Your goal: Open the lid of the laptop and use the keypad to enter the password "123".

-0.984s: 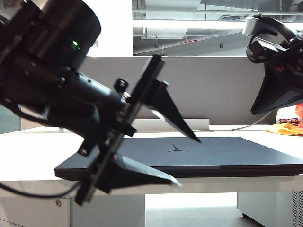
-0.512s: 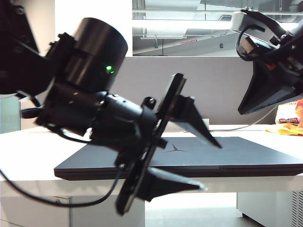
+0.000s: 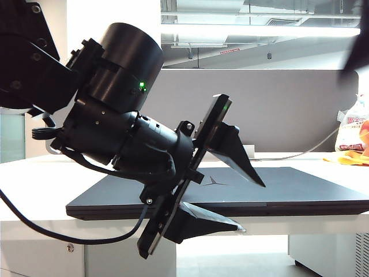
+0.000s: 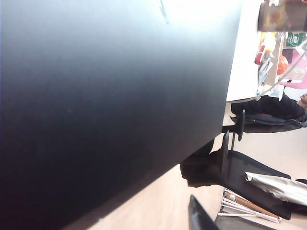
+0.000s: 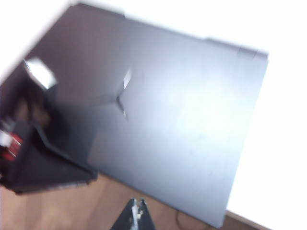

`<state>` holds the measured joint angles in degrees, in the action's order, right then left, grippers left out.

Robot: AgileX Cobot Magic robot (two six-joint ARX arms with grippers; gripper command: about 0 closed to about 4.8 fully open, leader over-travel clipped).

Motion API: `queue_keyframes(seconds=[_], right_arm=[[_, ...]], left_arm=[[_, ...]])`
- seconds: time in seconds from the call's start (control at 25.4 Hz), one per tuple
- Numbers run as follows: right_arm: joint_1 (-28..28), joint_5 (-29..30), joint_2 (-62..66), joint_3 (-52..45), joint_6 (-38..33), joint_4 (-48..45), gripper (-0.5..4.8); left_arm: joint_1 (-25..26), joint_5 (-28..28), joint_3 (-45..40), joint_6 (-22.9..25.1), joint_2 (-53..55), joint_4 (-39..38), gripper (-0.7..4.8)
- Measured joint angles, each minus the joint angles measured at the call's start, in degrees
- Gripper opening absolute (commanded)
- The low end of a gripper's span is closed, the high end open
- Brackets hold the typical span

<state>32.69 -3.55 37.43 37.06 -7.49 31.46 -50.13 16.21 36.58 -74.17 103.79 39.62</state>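
The laptop (image 3: 277, 193) lies closed on the white table (image 3: 34, 184). Its black-navy lid (image 3: 288, 182) is flat, with the Y logo (image 3: 214, 180) facing up. The keypad is hidden under the lid. My left gripper (image 3: 252, 206) is open at the laptop's front edge, one finger above the lid and the other below the table's edge. In the left wrist view the lid (image 4: 110, 96) fills most of the picture and only one finger (image 4: 196, 216) shows. My right gripper (image 5: 135, 215) is shut, high above the lid (image 5: 182, 120) and past its edge.
A grey divider (image 3: 288, 104) stands behind the table. Snack bags (image 3: 353, 141) and a cable (image 3: 311, 151) lie at the back right. A dark blur (image 3: 354, 52) shows at the top right corner. An office chair (image 4: 249, 177) stands on the floor beyond the table.
My left arm has swung right and down, bringing its open jaws to the laptop's front edge. My right gripper has lifted mostly out of the exterior view at the top right.
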Motion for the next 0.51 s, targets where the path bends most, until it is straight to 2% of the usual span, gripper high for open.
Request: queue_keyframes(seconds=[0.08,0.16,0.24,0.51], right_arm=[[0.2,-1.4,-5.6,1.2,-2.1,5.5,-0.05],[0.3,-1.5,-8.0,1.8,-3.7,10.8,-0.05],[1.0,-1.6,-11.0,1.7,-4.3,15.5,-0.06],[3.2,-1.4,-13.8,1.8,-5.8,18.8,-0.05]], left_arm=[[-0.1,-0.6,0.0,0.3,0.0,-0.1,2.67],[-0.1,-1.4,0.0,0.9,0.0,-0.3,2.08],[-0.1,-2.4,0.0,1.1,0.0,-0.6,1.77],[-0.7,-5.3,0.0,2.6,0.0,-1.0,1.76]])
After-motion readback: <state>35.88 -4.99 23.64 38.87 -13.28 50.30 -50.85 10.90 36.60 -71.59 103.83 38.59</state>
